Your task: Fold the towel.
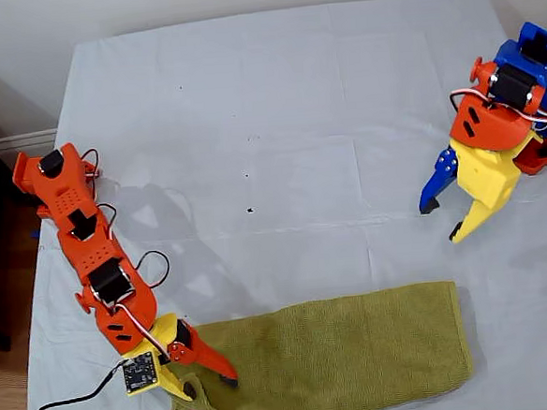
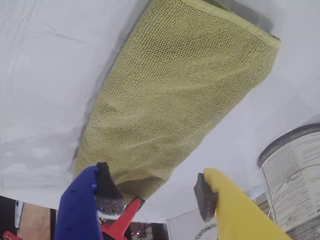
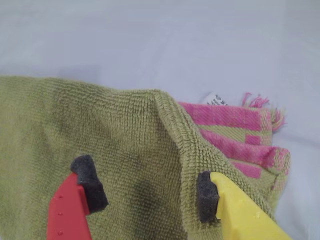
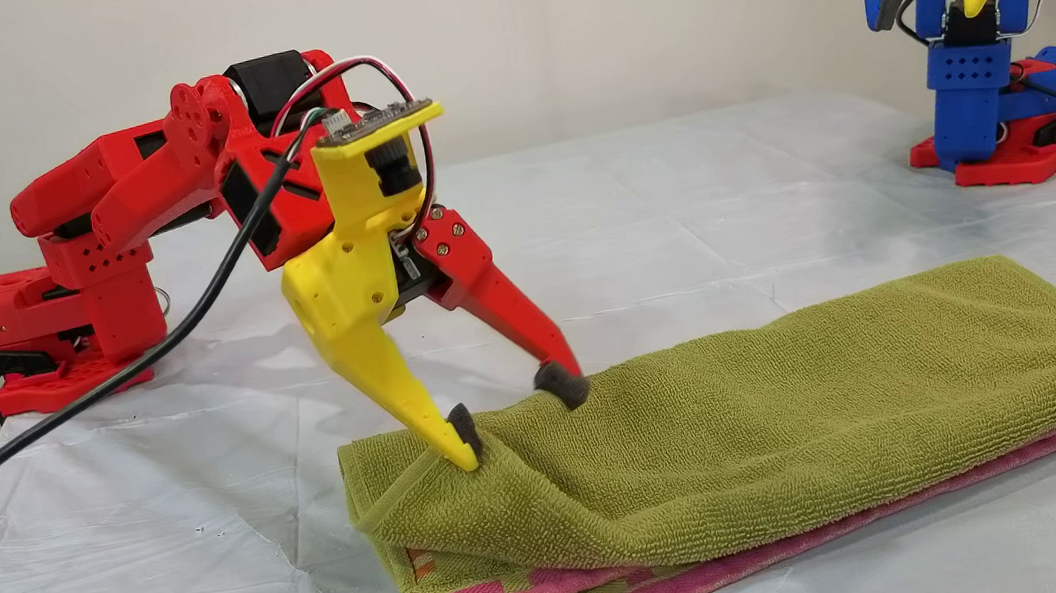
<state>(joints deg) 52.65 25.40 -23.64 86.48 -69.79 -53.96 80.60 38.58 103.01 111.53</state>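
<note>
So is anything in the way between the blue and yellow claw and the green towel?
No, nothing visible. My first gripper hangs open above the bare white sheet, apart from the towel. My second gripper is open, its fingertips resting on the towel's other end.

Exterior view overhead; other view low, table-level; wrist views close; all share towel (image 1: 350,354).

You have open white sheet (image 1: 249,122) all across the bench beyond the towel (image 1: 359,349). My second gripper (image 1: 199,372) stands spread on the towel's end, blocking that end. My first gripper (image 1: 444,219) hangs above the sheet, apart from the towel's other end.
</note>
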